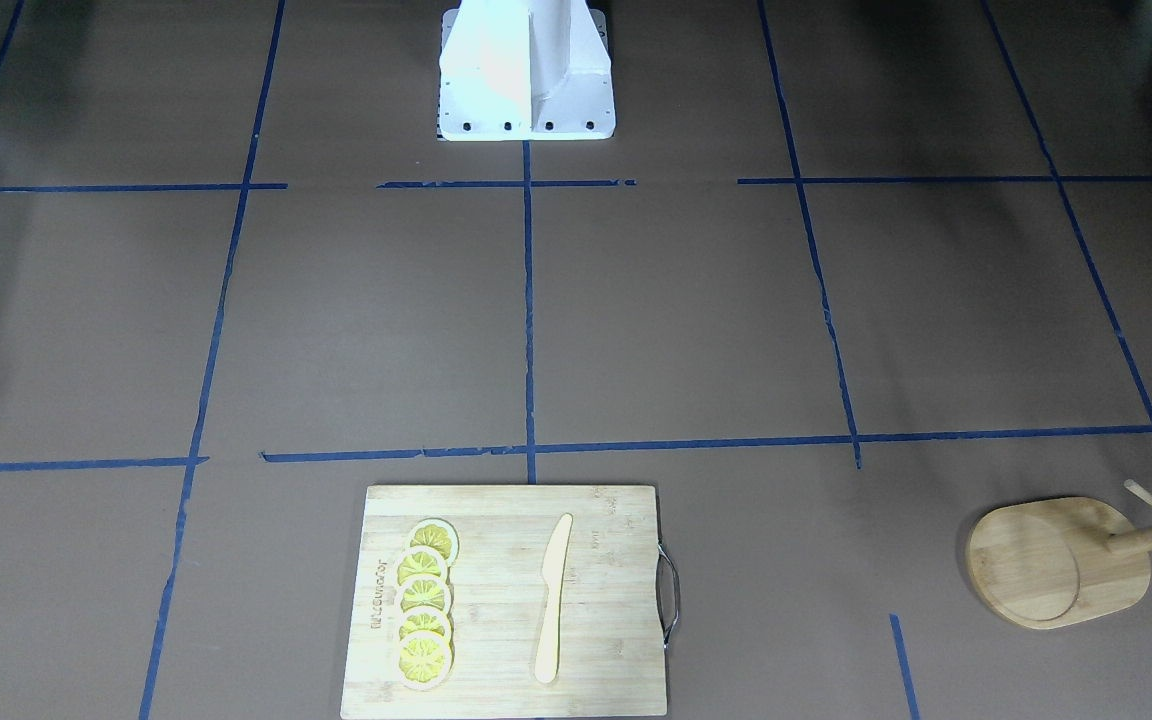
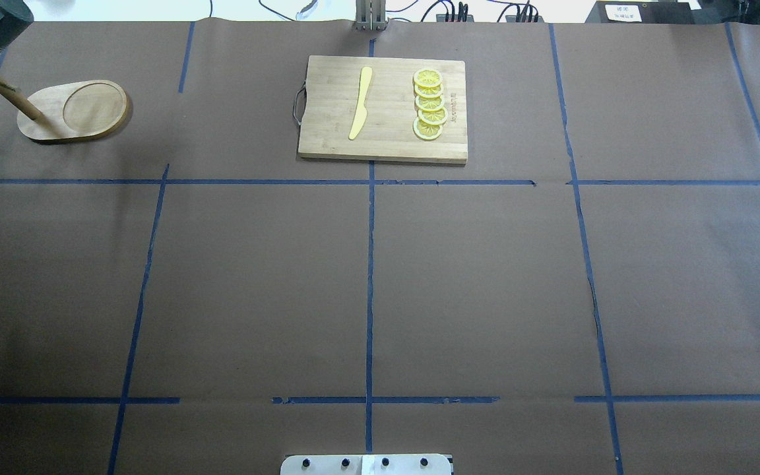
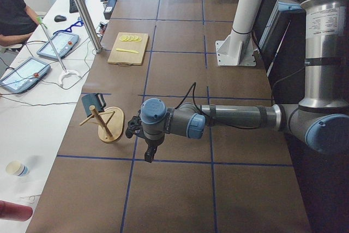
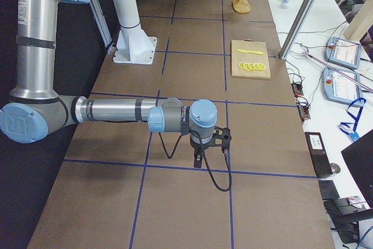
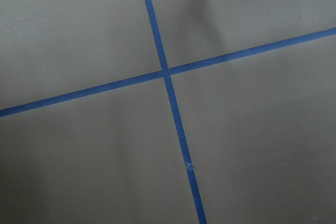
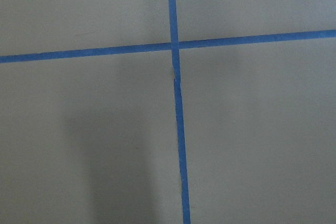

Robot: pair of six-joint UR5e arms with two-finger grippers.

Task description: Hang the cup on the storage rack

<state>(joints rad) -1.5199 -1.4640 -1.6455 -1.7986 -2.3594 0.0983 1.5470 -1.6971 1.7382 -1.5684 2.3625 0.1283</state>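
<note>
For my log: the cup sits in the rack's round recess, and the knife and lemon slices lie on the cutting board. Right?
No. The recess of the storage rack is bare; the cup hangs high on its post, as the exterior left view shows. The knife and lemon slices do lie on the cutting board.

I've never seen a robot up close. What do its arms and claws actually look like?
Both the left arm and the right arm are round silver-grey tubes linked by chunky joints with pale blue caps. Each upright section carries a white printed label, too small to read. The left claw and right claw are black, and a thin black cable loops near each wrist.
</note>
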